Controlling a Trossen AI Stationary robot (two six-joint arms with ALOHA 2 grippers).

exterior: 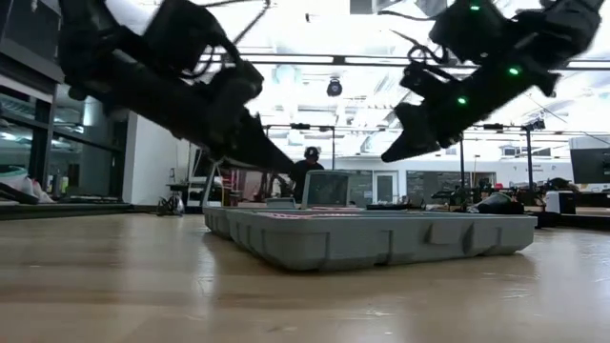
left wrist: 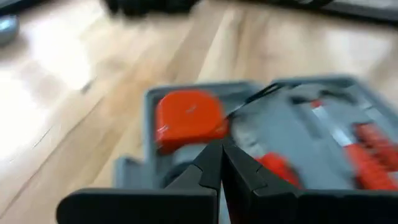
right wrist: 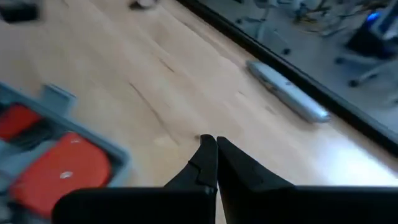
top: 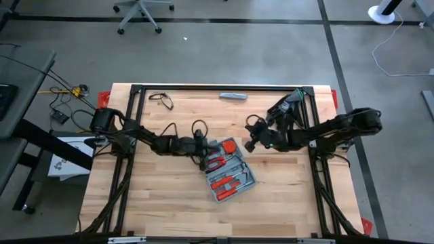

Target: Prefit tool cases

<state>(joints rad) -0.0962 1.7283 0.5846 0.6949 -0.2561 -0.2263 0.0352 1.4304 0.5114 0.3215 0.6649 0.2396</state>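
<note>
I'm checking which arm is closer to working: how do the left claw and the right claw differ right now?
The left claw sits at the edge of the open blue-grey moulded plastic tool case, beside its round orange tool; the right claw hangs over bare wooden table, off the case. In the low view the left claw reaches lower than the right claw. Both are shut and hold nothing.
</note>
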